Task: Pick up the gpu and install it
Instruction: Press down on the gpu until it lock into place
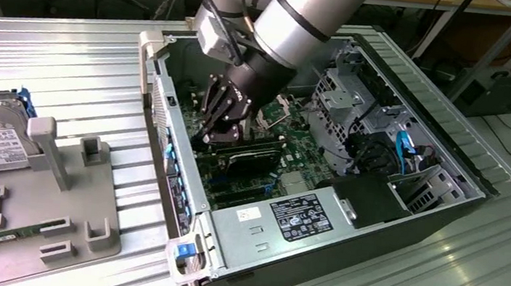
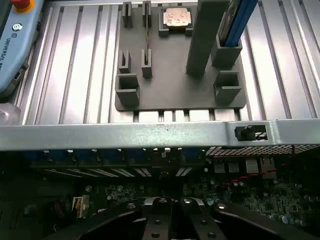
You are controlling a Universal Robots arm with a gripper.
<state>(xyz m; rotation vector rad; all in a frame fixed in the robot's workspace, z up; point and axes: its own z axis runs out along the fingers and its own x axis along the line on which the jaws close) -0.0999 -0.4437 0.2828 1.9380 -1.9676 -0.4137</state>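
Ribbed metal bench (image 1: 69,69), open PC case (image 1: 423,207) lying on it; gripper (image 1: 221,133) down inside over the motherboard (image 1: 307,160), fingers closed together. The gpu (image 1: 256,159) lies just beneath the fingertips, apparently in its slot; seating unclear. Risk: pressing on a misaligned card could strain the slot.

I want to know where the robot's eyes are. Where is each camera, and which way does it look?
Exterior view: sits off the arm, above and to one side, looking down at the open PC case and the grey tray on the exterior view's left; the arm and shut gripper show, down at the gpu on the board.
Wrist view: sits on the wrist above the case, looking past the gripper and over the case edge toward the tray.
Both share the gripper, the case and the tray.
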